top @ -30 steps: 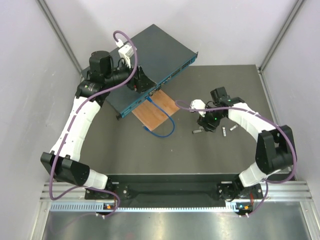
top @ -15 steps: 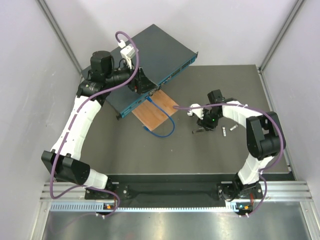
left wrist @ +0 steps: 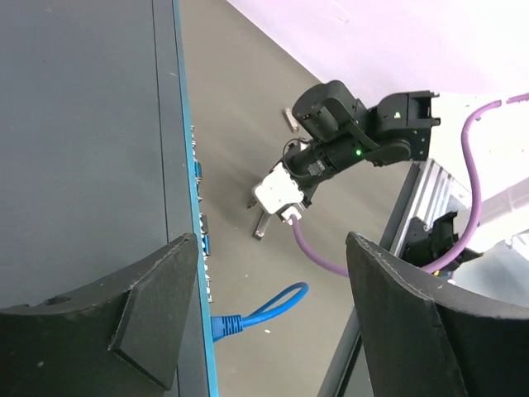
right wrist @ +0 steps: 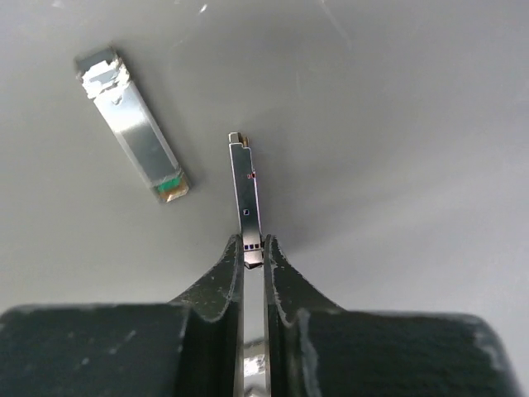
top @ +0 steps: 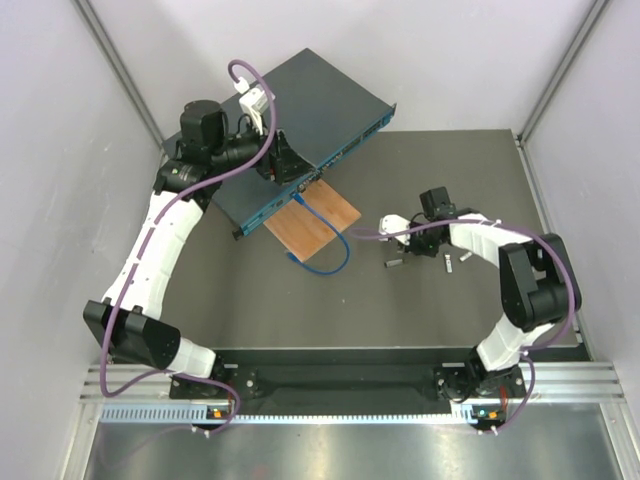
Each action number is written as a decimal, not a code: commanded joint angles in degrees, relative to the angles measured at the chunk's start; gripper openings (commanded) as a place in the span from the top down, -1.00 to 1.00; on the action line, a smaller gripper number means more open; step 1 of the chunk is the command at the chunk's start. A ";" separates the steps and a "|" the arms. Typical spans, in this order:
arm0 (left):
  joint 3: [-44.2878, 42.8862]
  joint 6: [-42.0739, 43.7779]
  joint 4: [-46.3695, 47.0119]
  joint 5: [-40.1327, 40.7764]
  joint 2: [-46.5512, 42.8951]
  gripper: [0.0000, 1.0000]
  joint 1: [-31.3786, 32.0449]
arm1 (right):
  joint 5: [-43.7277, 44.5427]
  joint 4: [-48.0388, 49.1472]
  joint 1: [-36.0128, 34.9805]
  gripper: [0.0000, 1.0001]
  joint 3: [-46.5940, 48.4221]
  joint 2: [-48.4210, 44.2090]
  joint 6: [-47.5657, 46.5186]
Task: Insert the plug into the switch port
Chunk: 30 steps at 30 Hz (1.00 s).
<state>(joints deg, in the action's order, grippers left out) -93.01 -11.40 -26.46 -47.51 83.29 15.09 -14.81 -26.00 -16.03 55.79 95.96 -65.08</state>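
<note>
Only the right wrist view shows the right tool (right wrist: 253, 248) clamped on the slim metal plug (right wrist: 245, 194), beside a spare module (right wrist: 132, 124) on the desk (right wrist: 397, 124). The left tool (left wrist: 269, 273) stands apart over the switch (left wrist: 83, 124) port edge.

The counter (top: 300, 310) is a dark gray mat. At its 11 o'clock corner lies the switch (top: 320, 95), a big flat dark gray box with a blue front edge. A thin brown wooden board (top: 312, 222) lies just beside the switch, at its 5 o'clock side, and one whole side runs along it. A blue cable (top: 335, 258) runs over the board and loops onto the counter. Out at 3 o'clock lie a small plug (top: 449, 264) and a second small plug (top: 466, 256), near each other. The right claw (right wrist: 252, 248) pinches a third plug (right wrist: 245, 194); whether it touches the counter cannot be told.
</note>
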 commanded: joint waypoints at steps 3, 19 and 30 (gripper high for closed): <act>-1.91 -4.06 3.96 1.09 0.91 -0.51 0.37 | -3.73 -0.37 3.01 1.00 -0.68 -11.04 2.57; -3.15 -17.41 5.08 -3.81 6.01 -0.62 9.87 | 4.07 17.10 -7.42 1.00 1.79 -42.77 10.51; 11.77 -32.34 20.98 -10.48 2.14 -0.49 17.69 | 14.37 32.49 -28.16 1.00 -12.27 -54.47 -11.53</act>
<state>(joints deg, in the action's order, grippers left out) -84.60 -34.92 -14.72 -52.99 88.49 32.95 -4.40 -2.94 -40.88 45.21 43.57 -68.49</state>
